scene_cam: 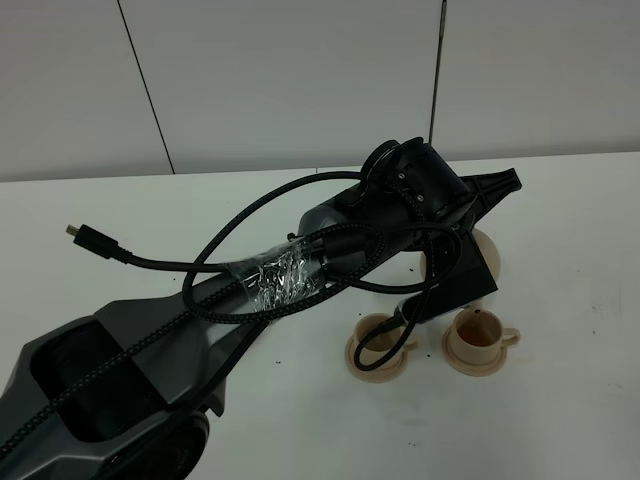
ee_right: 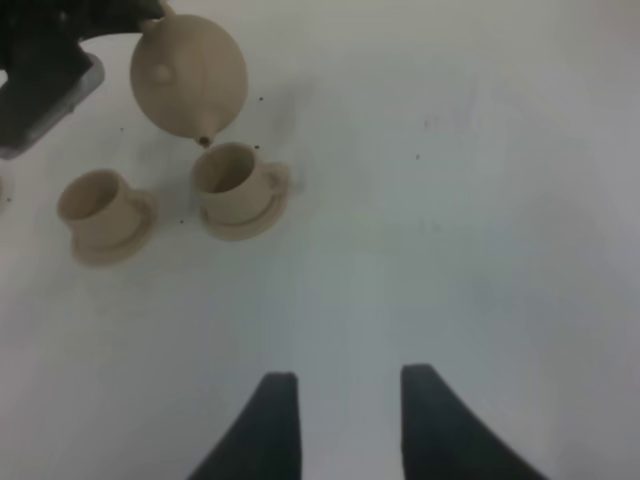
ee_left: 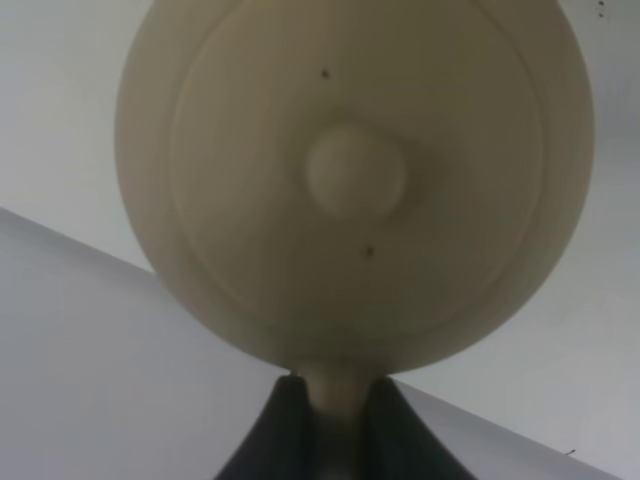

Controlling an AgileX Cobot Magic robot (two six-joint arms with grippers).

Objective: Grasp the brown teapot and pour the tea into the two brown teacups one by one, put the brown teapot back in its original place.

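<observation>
Matt, smooth, ceramic-looking on the brown teapot (ee_left: 350,180), a few dark specks in the tan surface. Same matt tan ceramic look on the two brown teacups (ee_right: 225,175) (ee_right: 95,205) and saucers (ee_right: 268,208) (ee_right: 120,242). Matt white, smooth, lightly speckled on the desk (scene_cam: 560,420). Dark grey matt plastic on the arm housing (scene_cam: 110,370); woven black sheath on the cable (scene_cam: 250,215); glossy, crinkled clear film (scene_cam: 275,282). Matt black on the left gripper (ee_left: 335,395).

White table (scene_cam: 120,220), two saucered teacups (ee_right: 232,182)
</observation>
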